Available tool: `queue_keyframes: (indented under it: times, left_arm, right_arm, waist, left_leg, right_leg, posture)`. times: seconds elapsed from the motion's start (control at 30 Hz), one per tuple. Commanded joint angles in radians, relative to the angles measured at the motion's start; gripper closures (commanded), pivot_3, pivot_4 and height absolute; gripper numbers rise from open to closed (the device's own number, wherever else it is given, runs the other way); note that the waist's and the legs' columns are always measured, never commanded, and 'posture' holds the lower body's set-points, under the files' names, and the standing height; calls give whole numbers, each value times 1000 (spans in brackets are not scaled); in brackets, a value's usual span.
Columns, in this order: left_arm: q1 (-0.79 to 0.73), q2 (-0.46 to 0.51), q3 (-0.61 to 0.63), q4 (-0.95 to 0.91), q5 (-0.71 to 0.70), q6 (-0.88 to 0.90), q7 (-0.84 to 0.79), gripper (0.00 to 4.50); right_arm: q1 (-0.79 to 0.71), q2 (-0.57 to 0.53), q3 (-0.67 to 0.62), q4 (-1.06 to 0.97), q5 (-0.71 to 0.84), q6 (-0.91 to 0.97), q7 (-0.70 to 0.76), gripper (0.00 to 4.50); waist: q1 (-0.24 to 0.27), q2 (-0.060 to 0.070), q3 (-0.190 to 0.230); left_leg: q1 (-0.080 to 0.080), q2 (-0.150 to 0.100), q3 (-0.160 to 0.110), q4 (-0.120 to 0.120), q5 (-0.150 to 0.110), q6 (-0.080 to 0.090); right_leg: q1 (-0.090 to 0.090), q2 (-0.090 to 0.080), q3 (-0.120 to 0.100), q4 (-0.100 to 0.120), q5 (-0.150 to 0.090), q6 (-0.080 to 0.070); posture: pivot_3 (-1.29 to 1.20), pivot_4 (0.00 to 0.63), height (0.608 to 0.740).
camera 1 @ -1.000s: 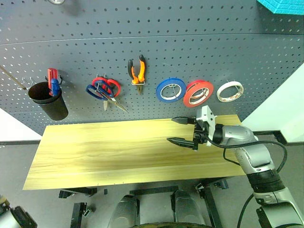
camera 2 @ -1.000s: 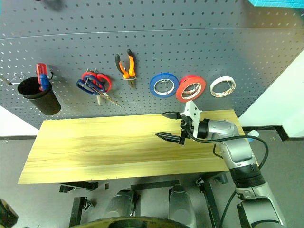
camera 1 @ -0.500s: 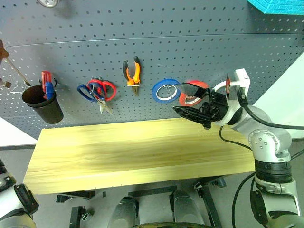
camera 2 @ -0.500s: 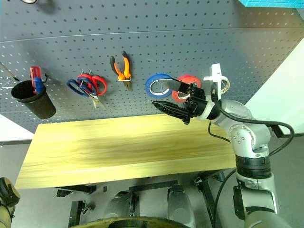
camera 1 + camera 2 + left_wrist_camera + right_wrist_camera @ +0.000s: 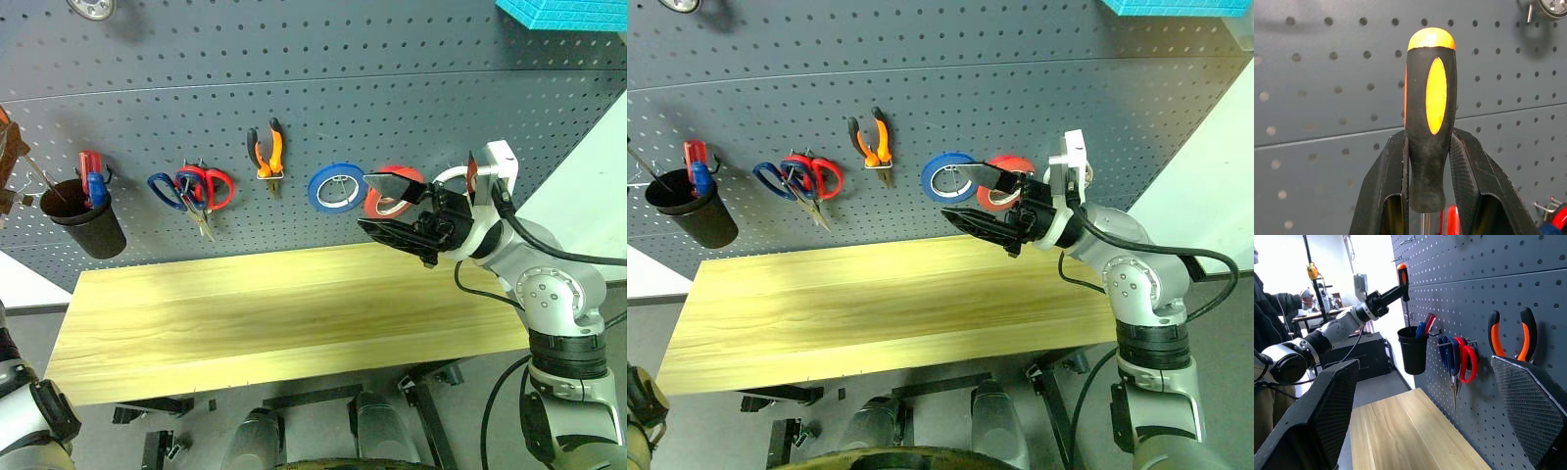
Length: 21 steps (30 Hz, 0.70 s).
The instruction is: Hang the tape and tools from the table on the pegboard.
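Observation:
My left gripper [image 5: 1430, 135] is shut on the black-and-orange handle of the screwdriver [image 5: 1430, 122]. It holds it upright close to the pegboard [image 5: 343, 98]. The shaft points down to the mouth of a black cup [image 5: 90, 223] hanging at the board's left. The red tape [image 5: 1011, 160], orange-handled pliers [image 5: 266, 152] and dark blue scissors [image 5: 160, 184] hang on hooks. My right gripper [image 5: 363, 202] is open and holds nothing. It hovers above the table [image 5: 245, 313], just in front of the red tape, pointing left.
Red-handled scissors [image 5: 217, 184] hang beside the blue ones. A blue roll [image 5: 336, 188] and a pale roll [image 5: 449, 176] flank the red tape. Red and blue handles [image 5: 91, 174] stick out of the cup. A person [image 5: 1266, 298] stands beyond the table's left end.
My right gripper rose from over the table to the height of the tape rolls, then held still. The left gripper came down with the screwdriver toward the cup. The camera shifted.

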Motion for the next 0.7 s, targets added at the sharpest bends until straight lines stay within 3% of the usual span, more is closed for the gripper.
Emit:
queue_keyframes:
  times: [0.03, 0.7]
  left_arm:
    - [0, 2, 10, 15, -1, -28, -2, 3693]
    - [-26, -64, -52, 103, 28, -34, 23, 3693]
  right_arm:
    - [2, -10, -12, -35, 15, -6, 5, 0]
    - [5, 20, -24, -56, 37, -43, 9, 0]
  waist:
    - [0, -1, -2]
    - [1, -1, -10]
  left_leg:
    - [0, 0, 0, 0, 0, 0]
    - [1, 0, 0, 14, -1, 1]
  right_leg:
    - [0, 0, 0, 0, 0, 0]
    - [2, 1, 0, 11, 2, -1]
  posture:
    - [-49, 35, 738]
    - [-54, 29, 738]
